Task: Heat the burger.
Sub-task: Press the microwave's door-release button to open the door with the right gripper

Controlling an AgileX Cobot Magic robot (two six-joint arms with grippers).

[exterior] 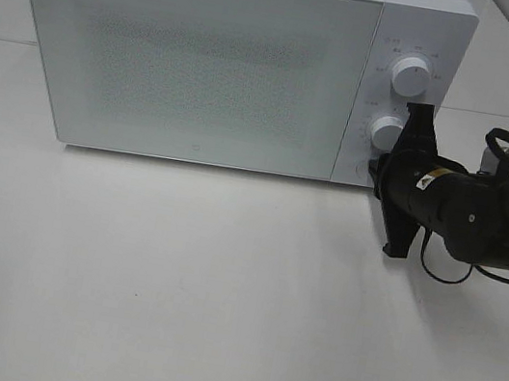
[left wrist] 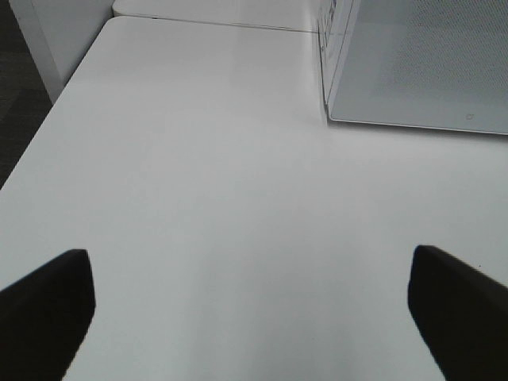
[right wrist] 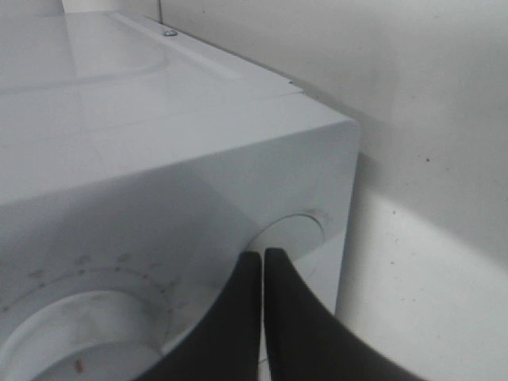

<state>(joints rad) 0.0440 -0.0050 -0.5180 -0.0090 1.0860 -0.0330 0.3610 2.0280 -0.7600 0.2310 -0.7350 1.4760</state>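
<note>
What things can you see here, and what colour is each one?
microwave: one, white, at the back of the table, door shut
upper knob: one, white, on the microwave's right panel
lower knob: one, white, just below the upper knob
round button: one, white, at the panel's bottom corner
table: one, white, under everything
right arm: one, black, reaching toward the panel
right end effector: one, black, shut, tips at the round button
left end effector: one, black, open, above the table, holding nothing
</note>
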